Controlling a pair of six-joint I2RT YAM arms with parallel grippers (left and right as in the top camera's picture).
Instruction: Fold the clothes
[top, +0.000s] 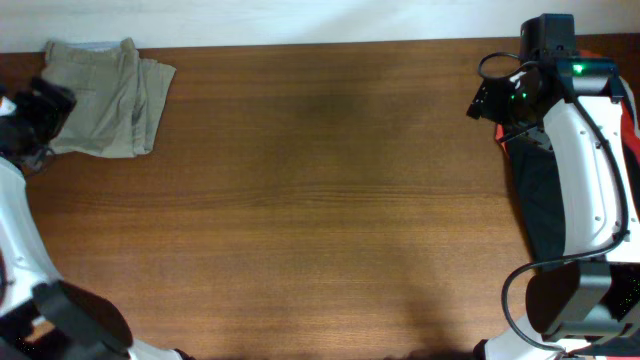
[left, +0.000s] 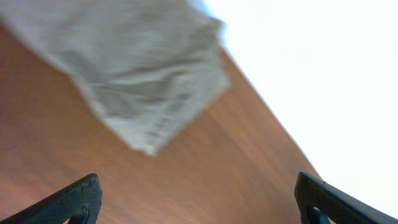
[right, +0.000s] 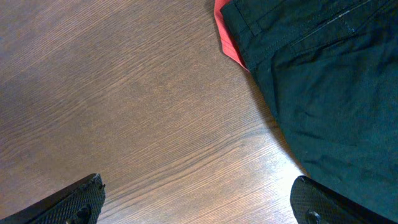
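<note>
The khaki shorts (top: 105, 95) lie folded at the table's far left corner; the left wrist view shows them blurred (left: 130, 74). My left gripper (top: 40, 110) hovers at their left edge, open and empty (left: 199, 199). A black garment (top: 540, 200) lies at the right edge under my right arm, with a red-orange one (top: 632, 120) under it; the right wrist view shows the black garment (right: 323, 87) and a red-orange corner (right: 227, 43). My right gripper (top: 500, 100) is open and empty (right: 199, 199) over bare wood just left of the black garment.
The wooden table (top: 320, 200) spans the view, its far edge against a white wall (top: 300, 20). The right arm's white links and cable (top: 590, 190) lie over the black garment.
</note>
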